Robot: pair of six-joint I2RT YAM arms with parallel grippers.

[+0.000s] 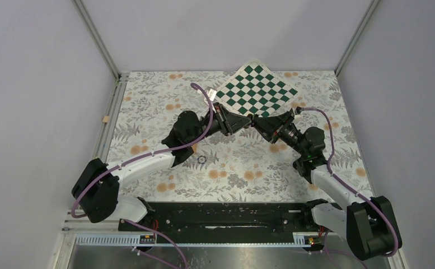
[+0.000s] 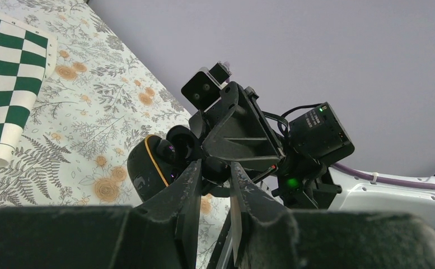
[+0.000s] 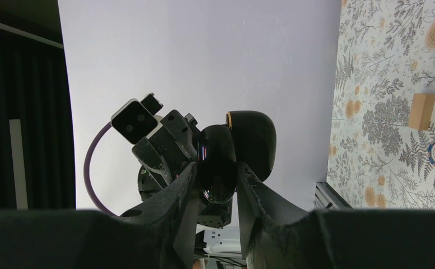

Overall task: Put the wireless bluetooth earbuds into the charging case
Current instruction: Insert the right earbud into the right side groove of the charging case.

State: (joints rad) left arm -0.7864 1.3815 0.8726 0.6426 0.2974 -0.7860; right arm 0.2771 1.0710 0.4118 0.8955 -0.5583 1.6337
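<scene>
Mid-frame in the top view, well apart from the grey walls (image 1: 36, 84), above the floral tablecloth (image 1: 232, 168) just below the green-and-white chequered mat (image 1: 257, 89), the right gripper (image 3: 216, 171) clamps the glossy black oval charging case (image 3: 251, 140), which is open and sits just beside the nearly closed left gripper (image 2: 215, 167).

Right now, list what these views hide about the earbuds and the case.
Top view: the wrists cover the meeting point; buds there would be too small.
Left wrist view: a dark shape at the left jaws' tips merges with the charging case; bud or not, unclear.
Right wrist view: the right jaws grip the case, its inside not visible from this angle.
</scene>
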